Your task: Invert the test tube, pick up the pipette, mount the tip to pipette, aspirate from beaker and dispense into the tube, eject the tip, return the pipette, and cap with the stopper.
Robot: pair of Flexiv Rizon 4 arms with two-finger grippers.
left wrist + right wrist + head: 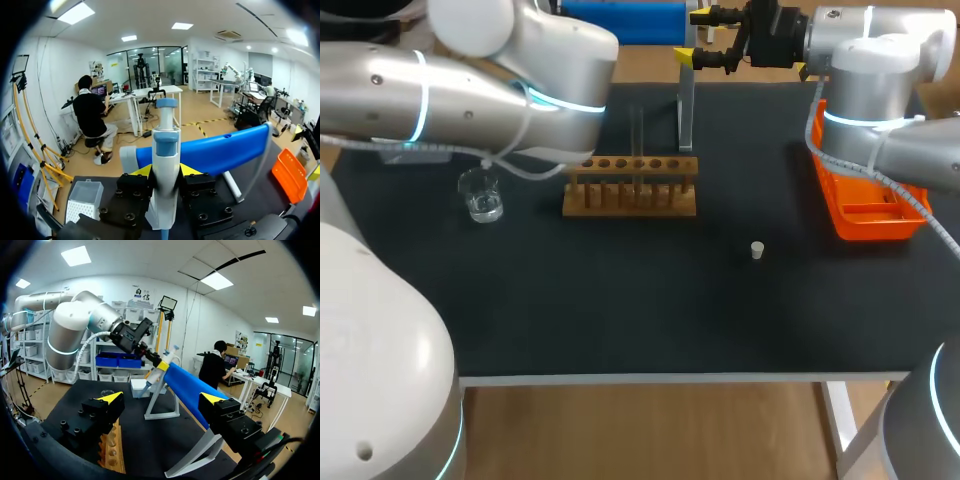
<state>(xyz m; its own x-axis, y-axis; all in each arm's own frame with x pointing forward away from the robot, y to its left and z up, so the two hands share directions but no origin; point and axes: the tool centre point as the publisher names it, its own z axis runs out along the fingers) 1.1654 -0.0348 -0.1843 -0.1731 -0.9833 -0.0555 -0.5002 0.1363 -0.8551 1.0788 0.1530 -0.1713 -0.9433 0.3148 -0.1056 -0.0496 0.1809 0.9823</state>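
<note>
A white and blue pipette (165, 165) stands upright between my left gripper's (165, 172) yellow tips, which are shut on its body. In the right wrist view the same pipette (167, 356) hangs tilted in the left gripper (154, 361), over the far side of the table near a white tip box (136, 385). My right gripper (692, 36) is open and empty at the far edge, above the pipette stand (686, 105). A glass test tube (638, 140) stands in the wooden rack (630, 190). The beaker (482, 195) sits left of the rack. A small white stopper (757, 250) lies to the right.
An orange tray (870, 205) rests at the right edge under my right arm. The tip box (84, 200) is beside my left gripper. My left arm's elbow hides its gripper in the head view. Black mat stretches bare in front of the rack.
</note>
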